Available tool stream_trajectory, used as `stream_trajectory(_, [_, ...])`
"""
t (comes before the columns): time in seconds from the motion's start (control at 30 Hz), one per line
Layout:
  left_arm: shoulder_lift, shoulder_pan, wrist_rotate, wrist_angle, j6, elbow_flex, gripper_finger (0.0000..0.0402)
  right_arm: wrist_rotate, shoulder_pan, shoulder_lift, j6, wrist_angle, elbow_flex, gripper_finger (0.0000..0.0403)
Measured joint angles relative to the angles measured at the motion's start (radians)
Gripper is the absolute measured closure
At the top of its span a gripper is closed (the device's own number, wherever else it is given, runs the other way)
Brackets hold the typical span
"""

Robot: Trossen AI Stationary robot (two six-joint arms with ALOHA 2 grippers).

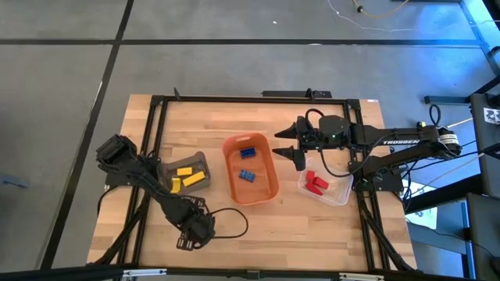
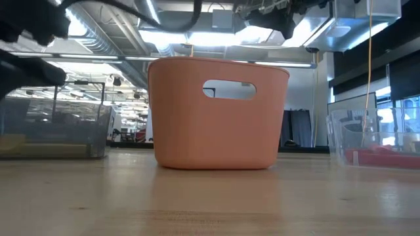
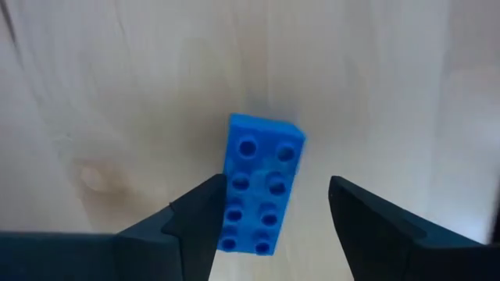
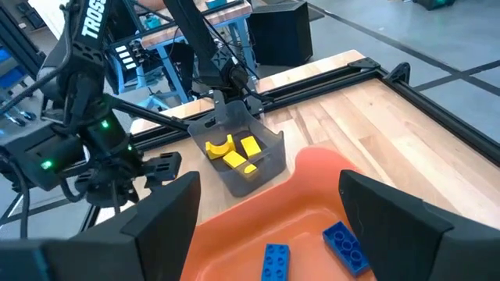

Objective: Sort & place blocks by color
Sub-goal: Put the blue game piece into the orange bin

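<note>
Bright, even overhead light w/ ceiling strip lights (image 2: 216,36) glaring in low view. Soft shadows on table (image 1: 258,226). Left wrist view washed pale; tool fingers (image 3: 195,226) slightly blurred up close.

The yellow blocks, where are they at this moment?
In the high view the yellow blocks lie in the dark bin on the table's left side, just left of the orange tub and beside the left arm.
</note>
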Motion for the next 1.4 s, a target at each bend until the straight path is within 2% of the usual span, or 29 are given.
stream_trajectory(0.23, [0.018,0.000,-0.062,0.000,0.000,0.000,0.0181,0.000,0.000,0.000,0.000,-0.003,0.000,0.0097])
stream_trajectory(0.43, [0.053,0.000,-0.045,0.004,-0.004,0.000,0.0181,0.000,0.000,0.000,-0.001,-0.006,0.000,0.0097])
stream_trajectory(0.67, [0.052,0.000,-0.093,0.014,0.025,-0.002,0.0183,0.000,0.000,0.000,-0.002,-0.019,0.000,0.0097])
stream_trajectory(0.77, [0.052,0.000,-0.091,0.012,0.056,-0.005,0.0209,0.000,0.000,0.000,-0.003,-0.020,0.000,0.0097])
stream_trajectory(0.87, [0.034,0.008,-0.026,0.004,0.063,-0.006,0.0274,0.000,0.000,0.000,-0.003,-0.020,0.000,0.0097])
stream_trajectory(0.93, [-0.003,0.016,0.031,-0.009,0.059,-0.006,0.0325,0.000,0.000,0.000,-0.003,-0.020,0.000,0.0097])
stream_trajectory(1.03, [-0.096,0.034,0.094,-0.054,0.046,-0.006,0.0327,-0.001,0.000,0.000,-0.002,-0.020,0.000,0.0097])
stream_trajectory(1.17, [-0.308,0.075,0.087,-0.111,0.026,-0.006,0.0327,-0.024,0.000,0.000,0.026,-0.020,0.000,0.0097])
stream_trajectory(1.23, [-0.432,0.118,0.021,-0.101,0.006,-0.006,0.0327,-0.029,0.000,0.000,0.046,-0.020,0.000,0.0097])
stream_trajectory(1.4, [-0.674,0.308,-0.282,0.024,0.046,-0.006,0.0327,-0.033,0.000,0.000,0.051,-0.018,0.000,0.0097])
